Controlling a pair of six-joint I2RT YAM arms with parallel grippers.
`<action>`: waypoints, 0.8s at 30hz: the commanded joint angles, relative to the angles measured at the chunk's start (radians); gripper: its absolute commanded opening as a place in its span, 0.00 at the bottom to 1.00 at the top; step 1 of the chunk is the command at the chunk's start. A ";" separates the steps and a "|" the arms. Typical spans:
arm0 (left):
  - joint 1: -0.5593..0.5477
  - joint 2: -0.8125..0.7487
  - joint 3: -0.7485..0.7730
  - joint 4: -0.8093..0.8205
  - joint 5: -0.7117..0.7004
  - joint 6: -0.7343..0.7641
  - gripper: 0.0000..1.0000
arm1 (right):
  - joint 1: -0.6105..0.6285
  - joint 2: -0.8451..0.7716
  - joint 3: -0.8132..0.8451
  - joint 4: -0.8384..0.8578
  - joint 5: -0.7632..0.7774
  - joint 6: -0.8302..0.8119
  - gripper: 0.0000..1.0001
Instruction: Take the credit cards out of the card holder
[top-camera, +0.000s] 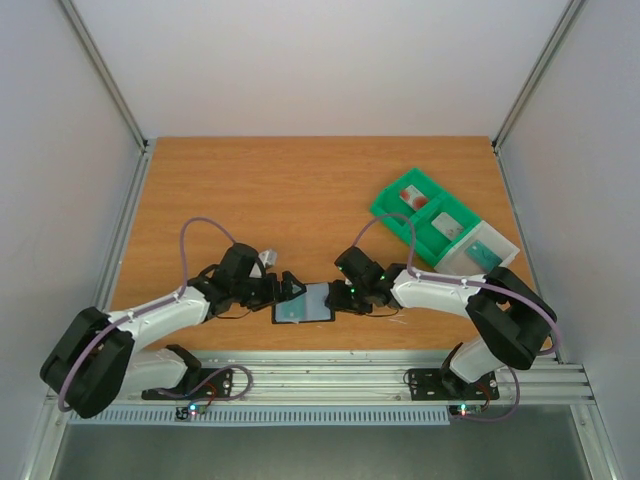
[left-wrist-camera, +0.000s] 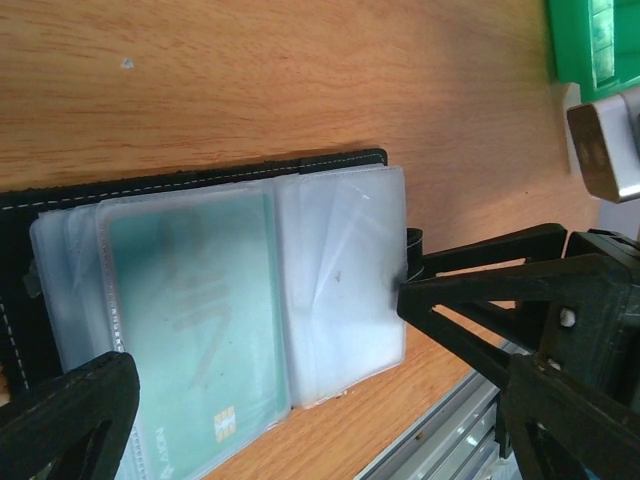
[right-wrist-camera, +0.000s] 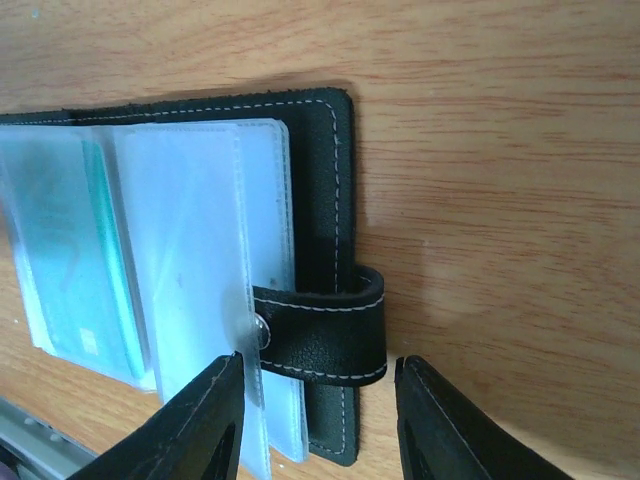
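Left gripper (top-camera: 292, 288) faces right gripper (top-camera: 342, 290), jaws parted.

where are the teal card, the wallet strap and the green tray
teal card (left-wrist-camera: 190, 320): left wrist view, middle of its face, behind the clear sleeve
wallet strap (right-wrist-camera: 335, 335): right wrist view, middle of the black strap
green tray (top-camera: 380, 210): top view, rim at its left corner

Card holder (left-wrist-camera: 330, 172): left part cut off at frame edge in both wrist views. Teal card (left-wrist-camera: 190, 300): print blurred behind cloudy sleeve, one corner under left tool (top-camera: 288, 292). Pale red-marked piece (top-camera: 412, 196) in green tray (top-camera: 383, 211): too small to tell, possibly a card.
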 joint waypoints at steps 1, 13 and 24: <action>0.003 0.026 -0.017 0.052 -0.018 0.002 0.99 | 0.010 0.006 0.023 0.010 -0.001 0.001 0.44; 0.003 0.069 -0.020 0.108 0.003 -0.010 0.99 | 0.011 0.035 0.021 0.020 -0.007 0.000 0.43; 0.002 0.047 -0.021 0.196 0.090 -0.087 0.99 | 0.020 0.058 0.016 0.037 0.003 0.008 0.43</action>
